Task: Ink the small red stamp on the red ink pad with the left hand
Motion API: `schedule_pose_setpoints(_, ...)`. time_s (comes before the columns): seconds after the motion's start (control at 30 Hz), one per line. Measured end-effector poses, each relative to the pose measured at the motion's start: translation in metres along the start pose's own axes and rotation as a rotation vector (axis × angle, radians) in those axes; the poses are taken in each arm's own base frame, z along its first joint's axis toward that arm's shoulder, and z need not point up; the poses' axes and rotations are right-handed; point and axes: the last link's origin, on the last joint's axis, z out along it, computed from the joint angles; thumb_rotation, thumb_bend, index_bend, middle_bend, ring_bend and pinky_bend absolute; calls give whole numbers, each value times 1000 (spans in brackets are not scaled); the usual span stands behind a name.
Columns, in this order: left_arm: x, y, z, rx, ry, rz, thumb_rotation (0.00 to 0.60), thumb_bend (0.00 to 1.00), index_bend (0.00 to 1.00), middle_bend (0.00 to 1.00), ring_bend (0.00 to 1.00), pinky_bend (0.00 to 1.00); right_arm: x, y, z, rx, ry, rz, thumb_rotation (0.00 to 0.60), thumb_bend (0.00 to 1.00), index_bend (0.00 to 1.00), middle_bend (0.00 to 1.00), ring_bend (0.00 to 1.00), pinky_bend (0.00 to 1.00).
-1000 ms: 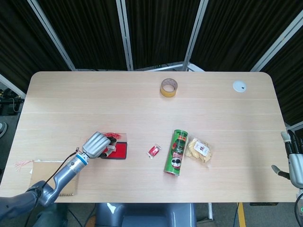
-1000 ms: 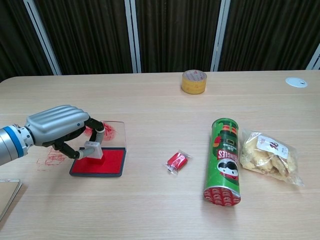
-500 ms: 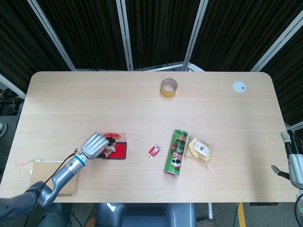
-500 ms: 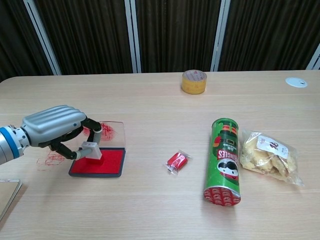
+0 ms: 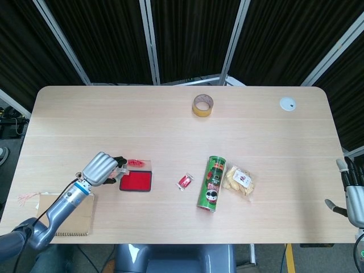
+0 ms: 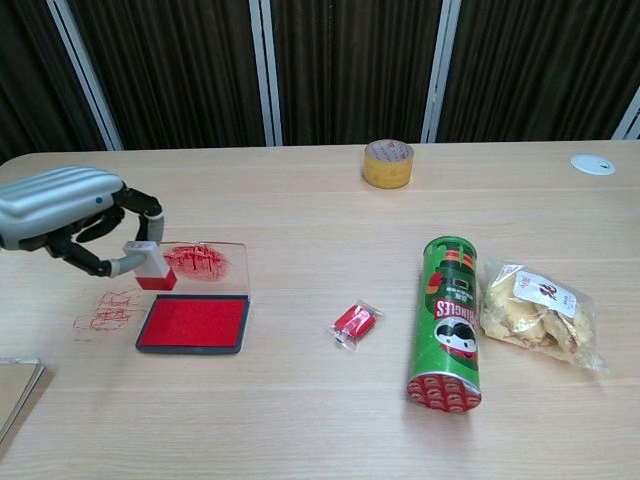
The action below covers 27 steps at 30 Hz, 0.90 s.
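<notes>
**Stamp lifted clear of the pad**

The left robot hand (image 6: pixel 60 205) pinches the small red stamp (image 6: pixel 150 266) between its fingertips, the other fingers curled round it. A second ago the stamp's face was pressed on the red ink pad (image 6: pixel 194 324); now it has risen and drawn back to the left, and hangs in the air above the counter (image 6: pixel 300 420). The pad lies just below and right of the robot hand, uncovered. Inking looks done. The stamp is a small block, pale on top, red beneath. The right robot hand (image 5: pixel 354 199) sits far to the right, off the counter edge; whether it holds anything I cannot tell.
</notes>
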Motion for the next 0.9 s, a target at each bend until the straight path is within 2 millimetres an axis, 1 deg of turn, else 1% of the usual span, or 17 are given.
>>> schedule_pose_setpoints(0.07,0,-10,-8,30,-12,4,600,413,575,542,798,908,0,-1,0,3,1,1,600,0,0,0,0,0)
schedule_pose_setpoints(0.23,-6,-30,-20,83,-43,22,600,413,572,535,797,908,1,-2,-2,9,1,4,600,0,0,0,0,0)
schedule_pose_setpoints(0.43,-18,-49,-30,132,-76,44,600,413,569,526,797,908,1,-3,-2,11,-1,5,600,0,0,0,0,0)
schedule_pose_setpoints(0.63,-30,-53,-30,148,-93,39,600,413,561,512,797,908,1,-3,-2,8,-3,4,600,0,0,0,0,0)
schedule_pose_setpoints(0.9,-41,-50,-27,145,-95,38,600,413,538,447,794,907,1,-2,-1,4,-4,5,600,0,0,0,0,0)
